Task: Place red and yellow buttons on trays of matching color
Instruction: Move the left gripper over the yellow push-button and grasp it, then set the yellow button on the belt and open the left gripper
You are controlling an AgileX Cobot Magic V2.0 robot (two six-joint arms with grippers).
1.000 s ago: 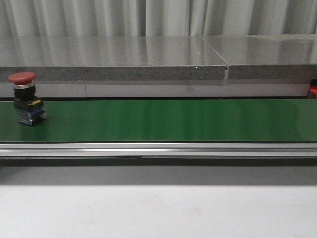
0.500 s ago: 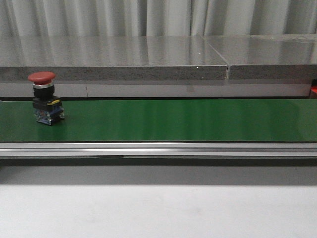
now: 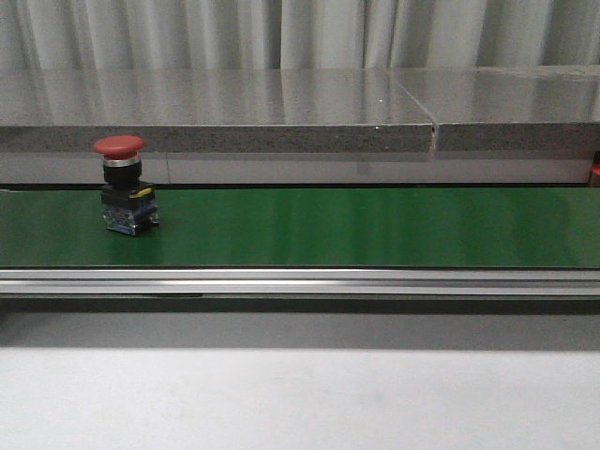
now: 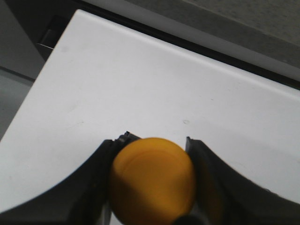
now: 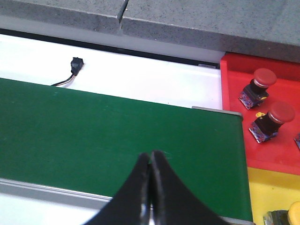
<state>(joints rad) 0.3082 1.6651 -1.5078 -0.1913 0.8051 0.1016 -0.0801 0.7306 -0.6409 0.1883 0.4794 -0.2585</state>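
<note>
- The red button (image 3: 125,184) stands upright on the green belt (image 3: 356,225), toward its left end and well apart from everything else in the front view; it sits there because the belt is the feed line to the sorting end.
- A yellow button (image 4: 153,182) sits clamped between the left gripper (image 4: 152,154) fingers, cap facing the wrist camera, over a bare white surface (image 4: 117,93); a firm pinch on both sides of the cap keeps it from rolling out.
- The right gripper (image 5: 150,161) hovers over the belt's right end with its fingertips pressed together, holding nothing; I'd say it is parked beside the trays to meet whatever arrives.
- Just right of the belt, the red tray (image 5: 234,93) carries two red buttons (image 5: 257,86), both upright and apart, and part of a third at the frame edge.
- Nearer, the yellow tray (image 5: 267,187) adjoins it, with a yellow cap peeking at the frame corner.
- No arm shows in the front view.
</note>
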